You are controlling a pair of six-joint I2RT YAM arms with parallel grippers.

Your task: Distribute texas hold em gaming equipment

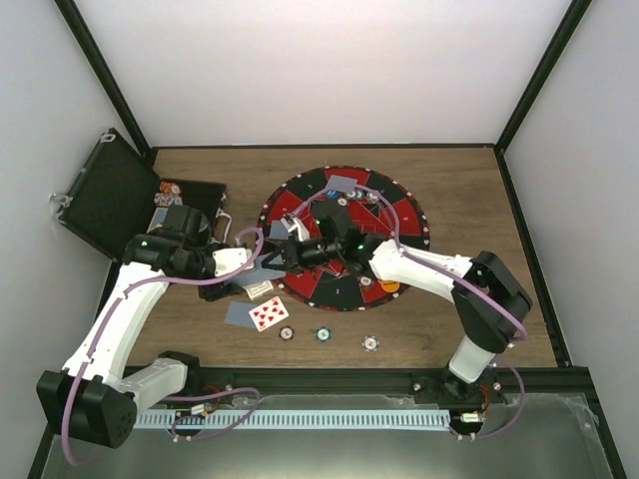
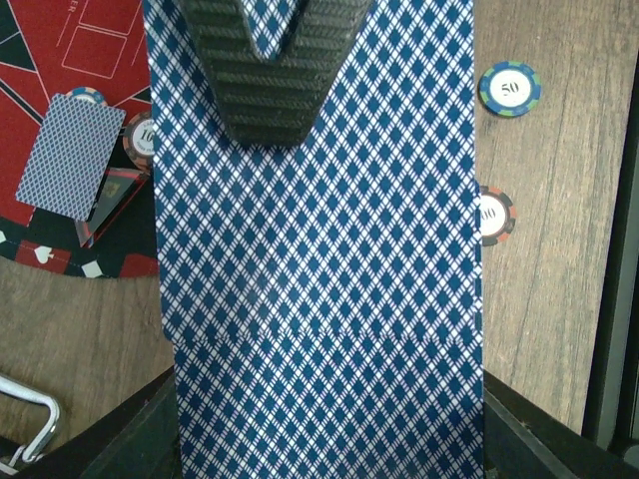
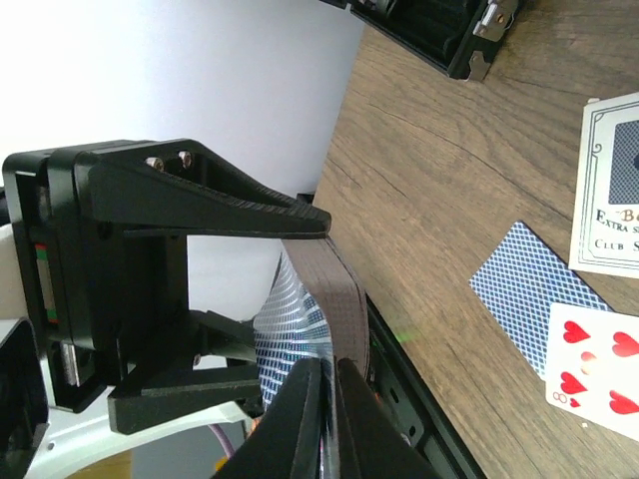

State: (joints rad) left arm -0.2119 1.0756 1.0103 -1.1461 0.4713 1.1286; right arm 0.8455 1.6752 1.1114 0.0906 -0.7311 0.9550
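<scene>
On wood: chip (image 2: 509, 88) marked "50" (blue rim); card (image 2: 319, 299) alongside.

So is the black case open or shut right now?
Open: the black case has its lid swung back to the left, leaving the tray exposed.

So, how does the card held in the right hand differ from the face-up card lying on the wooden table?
The held card shows its blue diamond-patterned back; the face-up card shows a white face with red hearts. The held card is clamped in the right hand, off the table; the face-up card lies loose on the wood. The held card looks bent; the face-up card lies flat. Both are playing cards.
</scene>
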